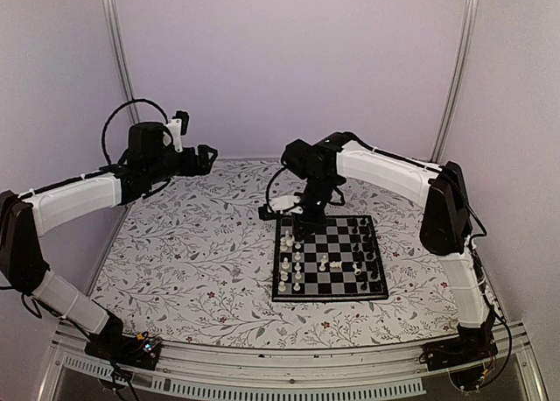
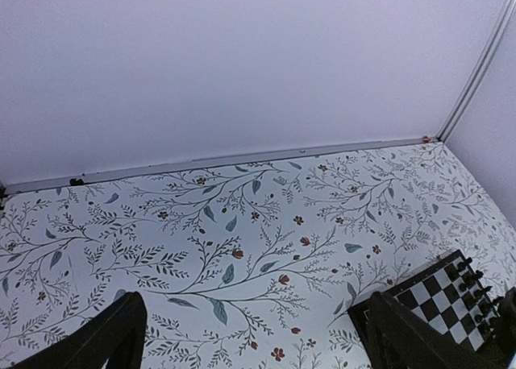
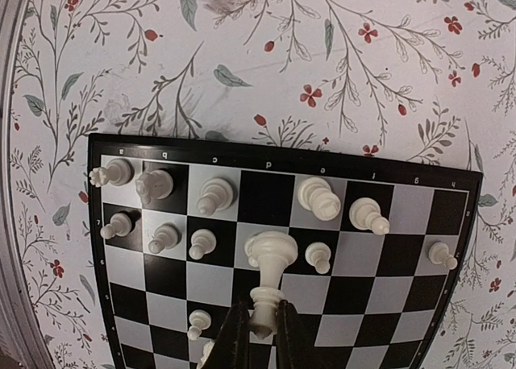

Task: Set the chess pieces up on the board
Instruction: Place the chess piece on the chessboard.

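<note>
While the right pincer [image 3: 262,330] was pressed in on a tall white piece [image 3: 269,260], it gripped that piece by the narrow end w/ the wider end pointing at the board [image 3: 266,193]. I couldn't tell if that end touched the square or hung just above it. It sat in the 2nd row in from the lettered edge, in line w/ the white pawns [image 3: 164,238], one just beside it on each side. Along the lettered edge itself stood five bigger white pieces [image 3: 215,196], upright, & one more pawn stood further in, near the pincer's fingers [image 3: 234,341]. Top view: white men lined the board's left side, black pieces [image 1: 369,243] lined its right side, & a few white ones stood out mid-board. Board lay flat on the floral bench [image 1: 192,261], right of centre, directly under the right arm's wrist. Left pincer [image 1: 208,157] hung high over the bench's far-left part, well apart from the board, its fingers [image 2: 121,337] spread wide w/ bench pattern showing btw them. Its wrist cam caught just one board corner w/ some black men at lower right.
</note>
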Robot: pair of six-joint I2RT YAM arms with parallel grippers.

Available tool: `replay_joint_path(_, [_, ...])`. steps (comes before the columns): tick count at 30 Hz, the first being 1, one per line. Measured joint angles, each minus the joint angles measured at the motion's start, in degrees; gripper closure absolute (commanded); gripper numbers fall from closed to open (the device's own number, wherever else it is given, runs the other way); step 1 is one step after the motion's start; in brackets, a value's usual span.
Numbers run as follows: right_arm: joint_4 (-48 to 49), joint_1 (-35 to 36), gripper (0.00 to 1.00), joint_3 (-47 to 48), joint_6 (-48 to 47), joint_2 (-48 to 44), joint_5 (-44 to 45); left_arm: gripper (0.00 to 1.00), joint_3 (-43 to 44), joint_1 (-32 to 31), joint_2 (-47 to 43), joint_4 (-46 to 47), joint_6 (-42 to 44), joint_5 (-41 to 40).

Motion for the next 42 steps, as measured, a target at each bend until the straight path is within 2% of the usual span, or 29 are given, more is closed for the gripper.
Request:
replay_joint_path(29, [0.5,1.2,0.88,0.4,0.2,5.4,-0.7,0.06,0.1,0.2,0.0,-0.2,-0.5,1.9])
replay_joint_path(42, [1.5,1.2,0.81,0.4,0.4,5.6,-0.7,0.07,0.6,0.3,0.1,-0.9,-0.9,3.3])
